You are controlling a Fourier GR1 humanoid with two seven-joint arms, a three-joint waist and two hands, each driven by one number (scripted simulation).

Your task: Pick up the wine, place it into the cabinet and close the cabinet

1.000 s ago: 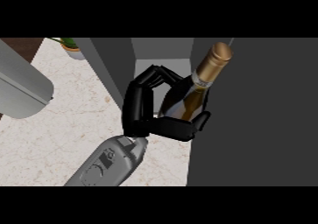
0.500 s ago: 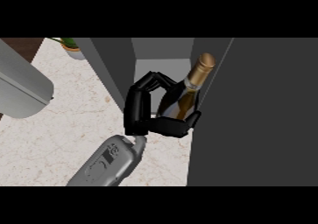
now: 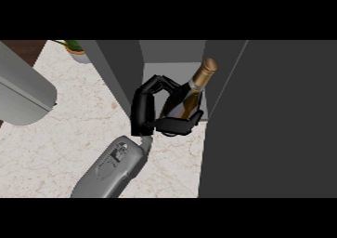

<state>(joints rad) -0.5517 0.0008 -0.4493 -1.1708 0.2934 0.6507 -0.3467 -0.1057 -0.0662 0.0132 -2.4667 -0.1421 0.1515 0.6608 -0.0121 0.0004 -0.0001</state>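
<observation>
looking steeply down from the head view, a single grey forearm is coming up from the lower edge across a pale speckled table (image 3: 54,153) and ending in a black hand (image 3: 153,111). which arm it is cannot be told from this view alone; no second hand is showing. the hand is curling round a wine bottle (image 3: 195,90), fingers wrapping the dark body from the left and the thumb pressing in low at the base. the bottle is leaning, its gold foil neck pointing up and to the right, and it is sitting at the mouth of a dark grey cabinet (image 3: 119,69), between the cabinet's left wall and the big open door (image 3: 280,121) that is filling the right side of the view. whether its base is resting on the cabinet floor cannot be seen, because the hand is hiding it.

a large grey rounded object (image 3: 20,88) is lying at the far left, and a small potted plant (image 3: 74,46) is peeking in at the top left.

judging from its look, the bottle is glass: stiff, heavy for its width, smooth, breakable. holding it around the wide body looks sounder than the thin neck.
</observation>
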